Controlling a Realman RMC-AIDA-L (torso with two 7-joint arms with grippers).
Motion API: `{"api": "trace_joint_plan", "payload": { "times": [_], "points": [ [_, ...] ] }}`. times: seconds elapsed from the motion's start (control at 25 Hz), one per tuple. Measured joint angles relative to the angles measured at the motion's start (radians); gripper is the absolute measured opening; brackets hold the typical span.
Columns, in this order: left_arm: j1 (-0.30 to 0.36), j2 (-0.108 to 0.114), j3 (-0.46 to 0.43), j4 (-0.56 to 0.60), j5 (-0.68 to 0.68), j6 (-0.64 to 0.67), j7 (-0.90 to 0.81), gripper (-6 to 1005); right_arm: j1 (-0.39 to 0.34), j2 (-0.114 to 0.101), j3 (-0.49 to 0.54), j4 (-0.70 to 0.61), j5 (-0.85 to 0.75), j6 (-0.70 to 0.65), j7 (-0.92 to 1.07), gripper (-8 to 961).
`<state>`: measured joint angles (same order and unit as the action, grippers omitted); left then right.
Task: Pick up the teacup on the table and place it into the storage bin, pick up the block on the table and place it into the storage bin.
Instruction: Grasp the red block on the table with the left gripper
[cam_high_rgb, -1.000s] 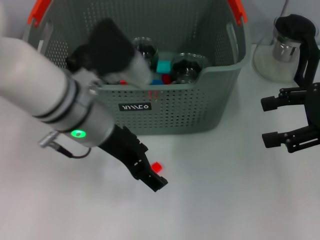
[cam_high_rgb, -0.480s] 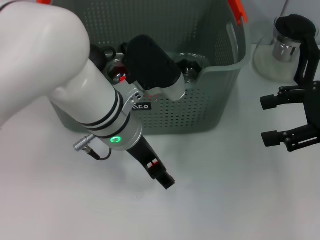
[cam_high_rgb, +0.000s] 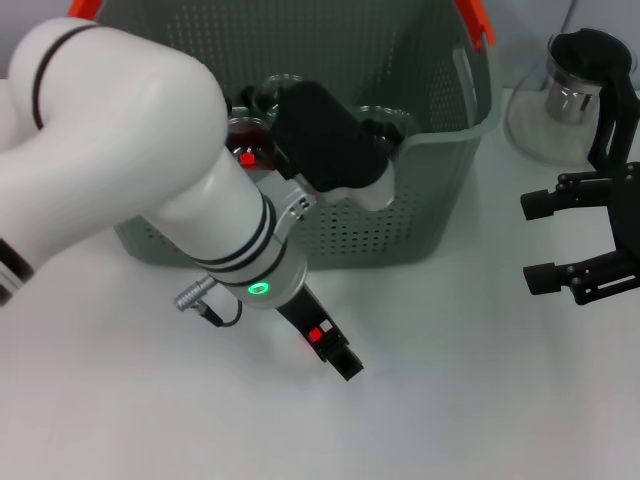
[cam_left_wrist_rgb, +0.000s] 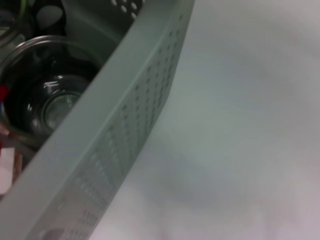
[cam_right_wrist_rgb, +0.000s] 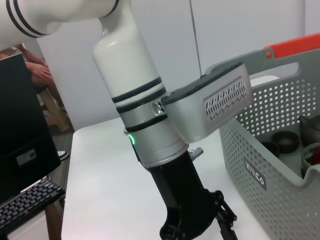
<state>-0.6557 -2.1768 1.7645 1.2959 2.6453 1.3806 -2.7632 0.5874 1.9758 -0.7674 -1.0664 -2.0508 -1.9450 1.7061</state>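
The left gripper is open over the red block just above the table at the storage bin's six o'clock; lift well clear of the rim before swinging toward twelve. The right gripper hangs wide at three o'clock.

**Plastic, glass and a matt white table**

You have the storage bin in matt grey-green plastic, its walls punched with small round holes, and its handles in glossy orange plastic. Inside it, the glass cup looks smooth and shiny. The table is a plain white surface with a dull, even finish. Your left arm wears a smooth, slightly glossy white shell with black bands, and its left gripper is matt black. The right gripper is the same matt black. The glass jug behind it is clear and glossy.
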Motion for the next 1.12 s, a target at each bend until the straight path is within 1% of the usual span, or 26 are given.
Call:
{"api": "trace_joint_plan", "payload": {
  "times": [0.24, 0.4, 0.68, 1.12],
  "points": [
    [-0.020, -0.001, 0.050, -0.033, 0.043, -0.030, -0.035, 898, 0.000, 0.000, -0.001, 0.000, 0.000, 0.000, -0.004, 945],
    [-0.026, -0.002, 0.067, -0.049, 0.064, -0.051, -0.046, 888, -0.002, 0.002, 0.001, 0.001, 0.000, 0.000, -0.013, 945],
    [-0.049, 0.000, 0.071, -0.099, 0.077, -0.074, -0.060, 858, -0.003, -0.001, 0.003, 0.015, 0.000, 0.004, -0.015, 945],
    [-0.053, 0.002, 0.079, -0.124, 0.079, -0.094, -0.062, 802, -0.002, -0.001, 0.002, 0.028, 0.000, 0.022, -0.027, 945]
  ]
}}
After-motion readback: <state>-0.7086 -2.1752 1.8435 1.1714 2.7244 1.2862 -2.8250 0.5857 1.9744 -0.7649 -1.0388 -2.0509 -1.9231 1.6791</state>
